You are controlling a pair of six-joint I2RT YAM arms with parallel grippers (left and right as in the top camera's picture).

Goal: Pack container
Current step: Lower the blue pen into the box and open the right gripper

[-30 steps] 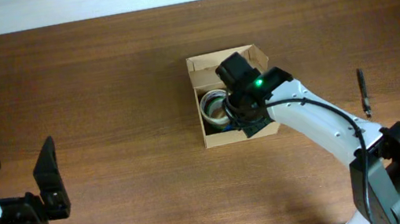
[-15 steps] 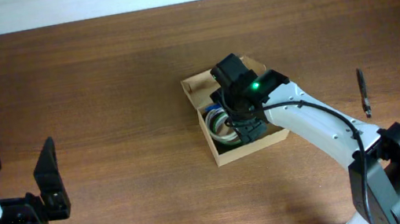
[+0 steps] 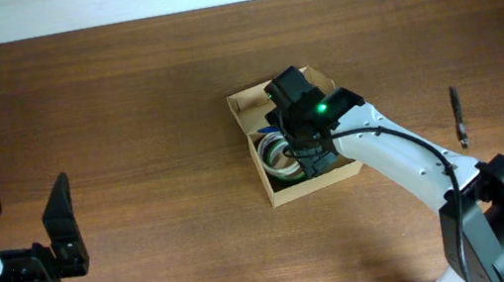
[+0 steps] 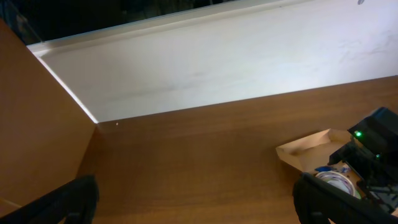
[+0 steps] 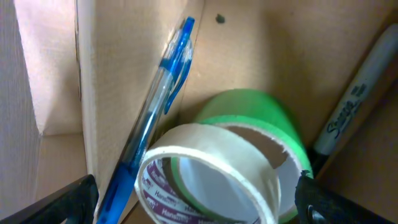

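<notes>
The container (image 3: pixel 285 194), a small tan cardboard box, sits right of the table's middle with its flap (image 3: pixel 249 104) open. Inside, the right wrist view shows a white tape roll (image 5: pixel 205 174) leaning on a green tape roll (image 5: pixel 261 115), a blue pen (image 5: pixel 155 106) against the wall (image 5: pixel 118 68) and a black marker (image 5: pixel 354 106). My right gripper (image 5: pixel 199 208) hangs open in the box, its fingers either side of the white roll. My left gripper (image 4: pixel 196 205) is open and holds nothing, far to the left of the container (image 4: pixel 311 148).
A black pen (image 3: pixel 459 116) lies on the wood to the right of the box. The right arm (image 3: pixel 404 153) reaches in from the lower right. A white wall (image 4: pixel 217 62) borders the table's far edge.
The box has slid a little toward the front and turned slightly counterclockwise with the right gripper inside it. The left arm has not moved.
</notes>
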